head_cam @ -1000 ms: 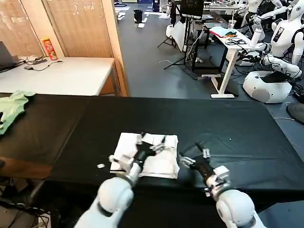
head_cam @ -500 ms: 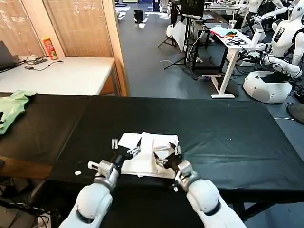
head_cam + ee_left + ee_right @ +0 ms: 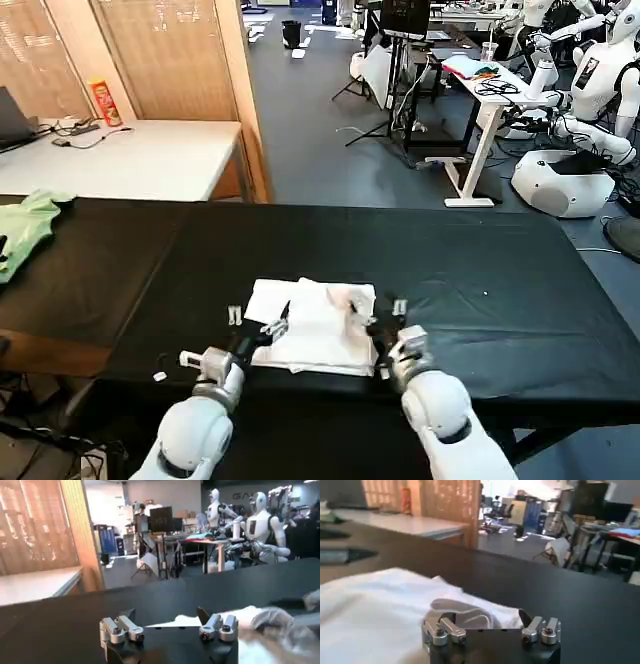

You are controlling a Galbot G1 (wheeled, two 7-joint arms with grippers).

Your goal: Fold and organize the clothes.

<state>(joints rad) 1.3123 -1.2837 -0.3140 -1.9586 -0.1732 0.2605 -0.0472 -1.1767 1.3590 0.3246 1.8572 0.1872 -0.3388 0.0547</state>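
— Item one, the T-shirt (image 3: 315, 325)?
— Folded white bundle on the black table (image 3: 500, 270), lying between my two grippers.
— Left gripper (image 3: 258, 325)?
— Fingers spread, empty, at the bundle's left edge.
— Right gripper (image 3: 377, 318)?
— Fingers apart, at the bundle's right edge, cloth bunched just ahead.

Black table (image 3: 500, 270) with folded white T-shirt (image 3: 315, 330), green garment (image 3: 25, 228).
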